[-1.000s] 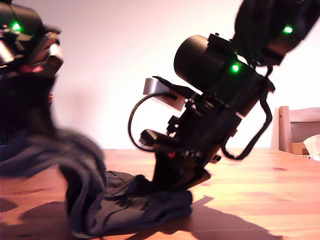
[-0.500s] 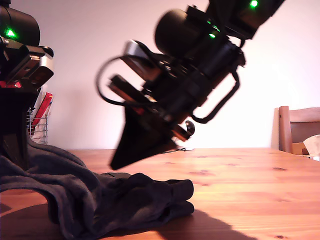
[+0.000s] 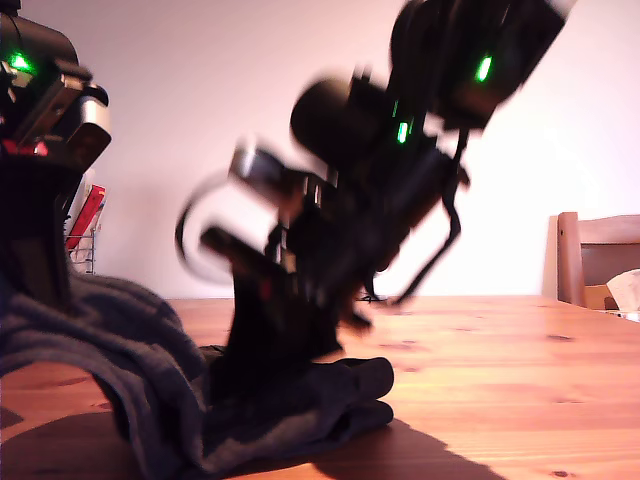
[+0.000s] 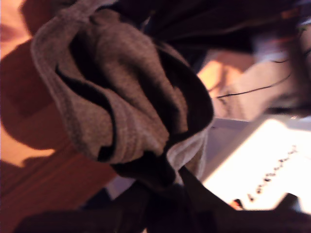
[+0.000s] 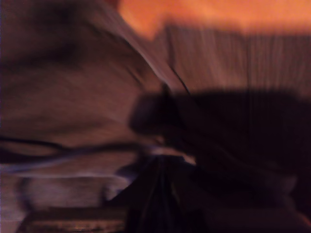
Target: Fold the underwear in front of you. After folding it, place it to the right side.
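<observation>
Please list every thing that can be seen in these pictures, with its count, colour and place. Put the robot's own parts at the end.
underwear: one, dark charcoal, crumpled on the table, one end lifted at the exterior view's left.
table: one, orange-brown wood, across the lower half of the exterior view.
chair: one, brown wood, at the exterior view's right edge.
wire rack: one, metal, holding something red, behind the table at the exterior view's left.
wall: pale, behind everything.
arm at the exterior view's left: black, green light, holding cloth up.
arm in the exterior view's middle: black, green lights, blurred, its tip low over the underwear.
</observation>
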Motion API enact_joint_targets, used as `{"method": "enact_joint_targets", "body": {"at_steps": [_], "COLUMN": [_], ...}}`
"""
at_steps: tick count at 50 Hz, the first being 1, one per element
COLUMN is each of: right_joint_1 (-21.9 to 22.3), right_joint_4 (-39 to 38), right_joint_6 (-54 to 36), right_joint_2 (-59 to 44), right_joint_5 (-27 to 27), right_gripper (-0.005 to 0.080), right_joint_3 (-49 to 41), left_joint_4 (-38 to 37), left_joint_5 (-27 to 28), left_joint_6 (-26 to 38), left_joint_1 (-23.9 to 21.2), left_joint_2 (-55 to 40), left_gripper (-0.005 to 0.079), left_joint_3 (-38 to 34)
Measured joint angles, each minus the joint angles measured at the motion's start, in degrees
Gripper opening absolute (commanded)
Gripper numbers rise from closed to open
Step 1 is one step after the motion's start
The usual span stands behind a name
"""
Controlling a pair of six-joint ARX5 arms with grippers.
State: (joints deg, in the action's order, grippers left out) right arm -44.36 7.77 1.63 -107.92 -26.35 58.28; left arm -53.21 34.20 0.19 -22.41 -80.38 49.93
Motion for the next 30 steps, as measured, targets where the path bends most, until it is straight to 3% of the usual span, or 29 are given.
{"method": "enact_joint_targets", "body": {"at_steps": [15, 30], "right_joint_1": [0.0, -0.39], "right_joint_4": [2.91, 5.68], "right_joint_6": [-0.04, -1.42], "right_joint_2": [0.13, 0.13], "right_joint_5": [-1.29, -2.67], "right_gripper": [-0.0013, -0.0013], "right_joint_3": [0.0, 0.0], "left_joint_4": [-0.66, 8.72], "left_joint_5": [7.87, 7.1], "left_joint_6": [0.02, -3.41], "left_joint_1": [0.0, 0.0], "left_joint_2": [0.0, 0.0], "left_gripper": [-0.0021, -0.0021], "left_joint_3": [0.0, 0.0]}}
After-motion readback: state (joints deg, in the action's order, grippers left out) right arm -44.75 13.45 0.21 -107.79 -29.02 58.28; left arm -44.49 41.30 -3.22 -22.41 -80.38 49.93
